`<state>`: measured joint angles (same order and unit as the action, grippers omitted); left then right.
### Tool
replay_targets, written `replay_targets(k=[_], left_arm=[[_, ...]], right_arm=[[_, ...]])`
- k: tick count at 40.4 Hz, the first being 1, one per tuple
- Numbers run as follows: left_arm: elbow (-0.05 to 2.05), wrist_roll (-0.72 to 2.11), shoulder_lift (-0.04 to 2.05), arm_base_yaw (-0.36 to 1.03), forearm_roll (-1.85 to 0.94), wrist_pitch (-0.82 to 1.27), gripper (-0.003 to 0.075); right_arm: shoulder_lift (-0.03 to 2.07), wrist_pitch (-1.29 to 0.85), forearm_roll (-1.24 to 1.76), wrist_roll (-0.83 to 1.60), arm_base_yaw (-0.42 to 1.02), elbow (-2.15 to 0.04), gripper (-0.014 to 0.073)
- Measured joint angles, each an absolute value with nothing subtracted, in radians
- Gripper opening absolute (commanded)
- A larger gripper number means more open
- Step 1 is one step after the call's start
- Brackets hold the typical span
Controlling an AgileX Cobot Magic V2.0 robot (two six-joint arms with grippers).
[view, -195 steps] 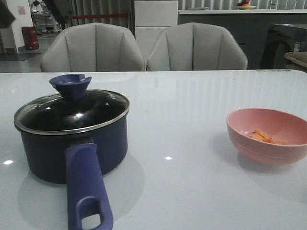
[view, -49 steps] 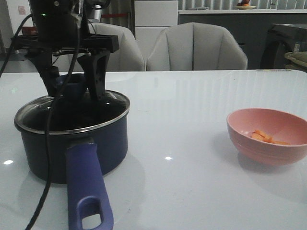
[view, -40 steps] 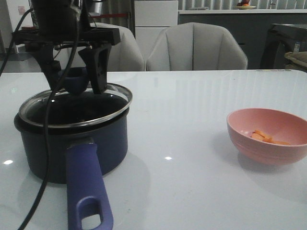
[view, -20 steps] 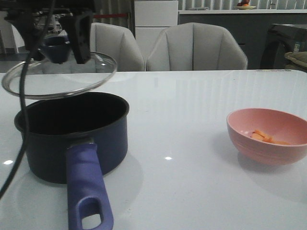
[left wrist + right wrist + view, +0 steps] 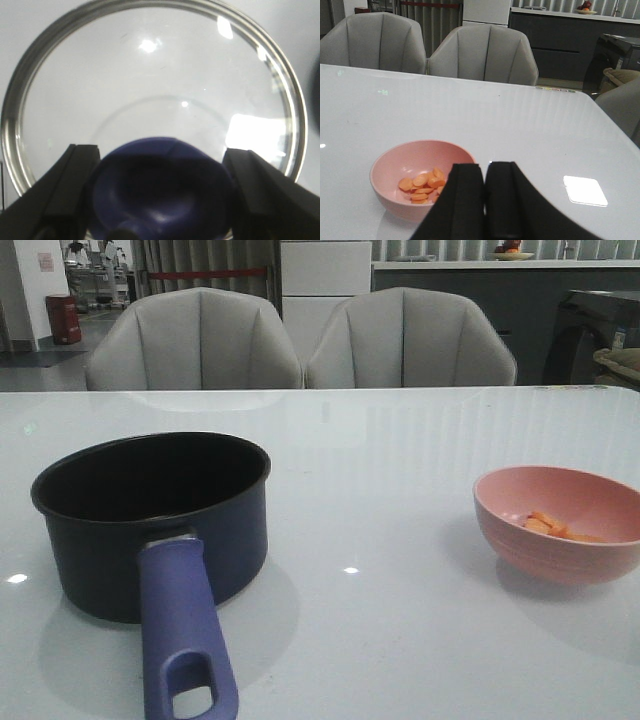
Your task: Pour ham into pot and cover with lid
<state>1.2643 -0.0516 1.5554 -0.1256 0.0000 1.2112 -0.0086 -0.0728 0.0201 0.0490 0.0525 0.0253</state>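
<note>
Two claws were in service: the left claw (image 5: 160,200) gripped the lid (image 5: 150,95) by its knob; the right claw (image 5: 485,200) sat mostly closed, empty. Nearest stood the pot (image 5: 150,515), uncovered, then the bowl (image 5: 560,525) holding ham (image 5: 548,524) on the table (image 5: 400,460). Park lid well aside before pouring.

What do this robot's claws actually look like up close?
Both are plain matte black with no markings visible. The left claw has two broad, wedge-shaped fingers. The right claw has two thick, smooth fingers with rounded tips. No cables show.
</note>
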Motion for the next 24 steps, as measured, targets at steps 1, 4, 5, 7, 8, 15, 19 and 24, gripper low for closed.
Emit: replay_targets(k=[1,4,5,7,8,15,19,24], left_arm=[[1.254,-0.046,1.55,-0.144,-0.02,1.194,0.027],[1.228,-0.011,1.547,-0.19,-0.067,1.147,0.027],[1.22,0.0,1.547,-0.199,-0.085,1.134,0.027],[1.212,0.019,1.549,-0.204,-0.103,1.111,0.027],[1.209,0.026,1.551,-0.206,-0.112,1.103,0.027],[1.203,0.042,1.604,-0.206,-0.139,1.055,0.027],[1.203,0.042,1.645,-0.206,-0.137,1.032,0.027],[1.203,0.043,1.7,-0.206,-0.137,1.005,0.027]], right_arm=[[-0.009,-0.073,0.02,0.049,0.053,0.025,0.015],[-0.009,-0.073,0.02,0.049,0.053,0.025,0.015],[-0.009,-0.073,0.02,0.049,0.053,0.025,0.015],[-0.009,-0.073,0.02,0.049,0.053,0.025,0.015],[-0.009,-0.073,0.02,0.049,0.053,0.025,0.015],[-0.009,-0.073,0.02,0.049,0.053,0.025,0.015],[-0.009,-0.073,0.02,0.049,0.053,0.025,0.015],[-0.009,-0.073,0.02,0.049,0.053,0.025,0.015]])
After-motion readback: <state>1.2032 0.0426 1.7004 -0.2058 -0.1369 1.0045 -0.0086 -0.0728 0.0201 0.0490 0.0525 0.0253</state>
